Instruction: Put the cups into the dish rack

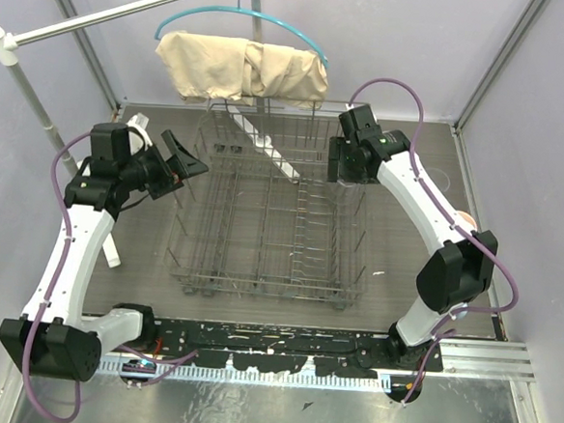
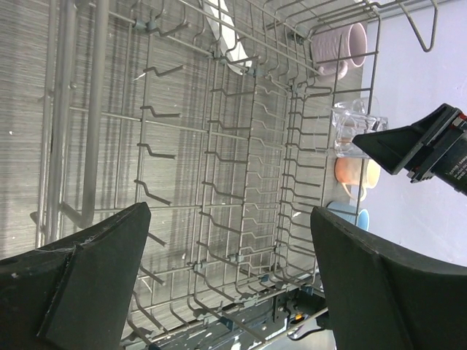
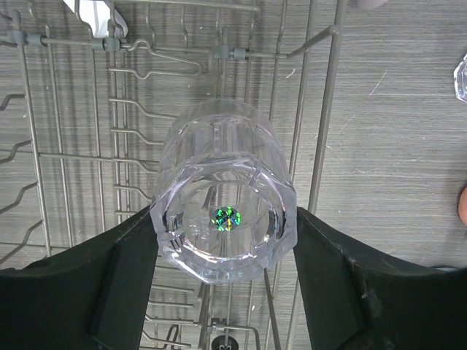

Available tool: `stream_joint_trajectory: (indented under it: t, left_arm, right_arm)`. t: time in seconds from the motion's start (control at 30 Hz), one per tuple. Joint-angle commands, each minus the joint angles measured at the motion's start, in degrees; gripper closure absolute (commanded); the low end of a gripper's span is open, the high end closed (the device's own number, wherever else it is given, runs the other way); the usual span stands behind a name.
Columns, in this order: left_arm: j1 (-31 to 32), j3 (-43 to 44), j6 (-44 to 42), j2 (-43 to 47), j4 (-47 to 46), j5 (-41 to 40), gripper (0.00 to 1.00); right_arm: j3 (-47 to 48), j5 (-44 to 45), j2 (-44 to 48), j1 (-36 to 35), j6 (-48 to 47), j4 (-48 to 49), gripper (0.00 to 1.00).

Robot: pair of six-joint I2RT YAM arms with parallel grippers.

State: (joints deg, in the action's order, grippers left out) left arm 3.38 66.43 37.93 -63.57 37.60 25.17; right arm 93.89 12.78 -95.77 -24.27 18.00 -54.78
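The grey wire dish rack [image 1: 262,220] stands mid-table with no cup resting in it. My right gripper [image 1: 350,173] is shut on a clear glass tumbler [image 3: 219,146], held over the rack's right wall; its fingers press both sides of the rim in the right wrist view [image 3: 222,219]. My left gripper [image 1: 184,161] hovers open and empty at the rack's left side, looking across the tines [image 2: 230,255]. Beyond the rack's right wall the left wrist view shows the mauve-pink mug [image 2: 339,47], the held tumbler [image 2: 355,127], the peach-orange mug [image 2: 357,175] and the light blue mug [image 2: 350,215]. A second tumbler [image 3: 461,76] shows at the frame edge.
A teal hanger with beige cloth [image 1: 244,68] hangs over the rack's back edge from a white pole stand [image 1: 20,87]. A white strip [image 1: 267,143] lies inside the rack at the back. Enclosure walls bound the table on three sides.
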Motion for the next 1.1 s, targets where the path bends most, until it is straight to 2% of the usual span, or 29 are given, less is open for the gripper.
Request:
stream_joint_trajectory:
  t: [0.0,0.53,0.8,0.93,1.03,1.07]
  left_arm:
    - [-1.16,0.02,-1.24,0.71,0.67,2.06,0.02]
    - [-4.5,1.01,-2.68,0.1,2.87,1.55,0.02]
    - [-6.0,0.55,-4.15,0.05,3.9,1.55,0.02]
    - [-6.27,-0.14,-3.5,0.2,4.02,1.07,0.02]
    - [-6.43,-0.46,-2.72,0.1,4.05,1.2,0.02]
    - [-6.44,-0.55,-2.72,0.05,3.97,1.39,0.02]
  right_arm:
    - [0.46,0.78,0.3,-0.29,0.06,4.67,0.88]
    - [-0.04,1.15,-5.65,-0.24,-2.12,5.2,0.88]
    - [-3.87,1.78,-6.49,-0.18,-2.23,8.57,0.86]
    - [-5.54,1.99,-6.63,-0.12,-2.18,10.13,0.8]
    - [-6.21,2.26,-6.8,-0.06,-2.09,10.68,0.66]
    - [-6.35,2.3,-6.8,-0.07,-2.07,10.77,0.59]
